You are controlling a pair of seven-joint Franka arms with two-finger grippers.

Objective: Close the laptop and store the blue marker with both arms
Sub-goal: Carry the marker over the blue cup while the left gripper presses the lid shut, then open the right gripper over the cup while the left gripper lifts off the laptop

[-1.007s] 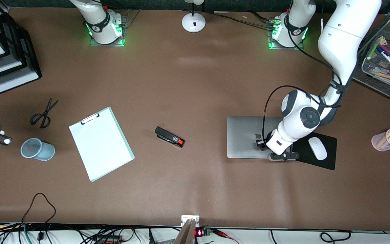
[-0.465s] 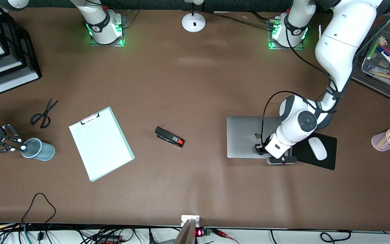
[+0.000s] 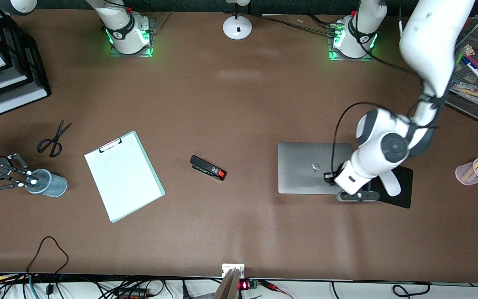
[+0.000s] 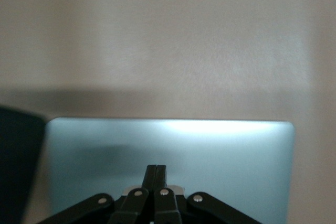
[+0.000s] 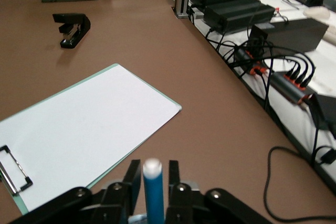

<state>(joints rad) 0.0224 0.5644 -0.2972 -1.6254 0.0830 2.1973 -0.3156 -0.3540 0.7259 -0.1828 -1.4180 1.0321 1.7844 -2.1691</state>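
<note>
brown tabletop (image 3: 239,104) holds closed laptop (image 3: 305,168), clipboard (image 3: 123,175).

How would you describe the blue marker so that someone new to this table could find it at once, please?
Start at the white clipboard and go toward the right arm's end of the table to the pale blue mesh cup. The right gripper is at that cup's rim with the blue marker between its fingers. It is a slim bright-blue stick with a whitish tip, far from the other markers.
</note>
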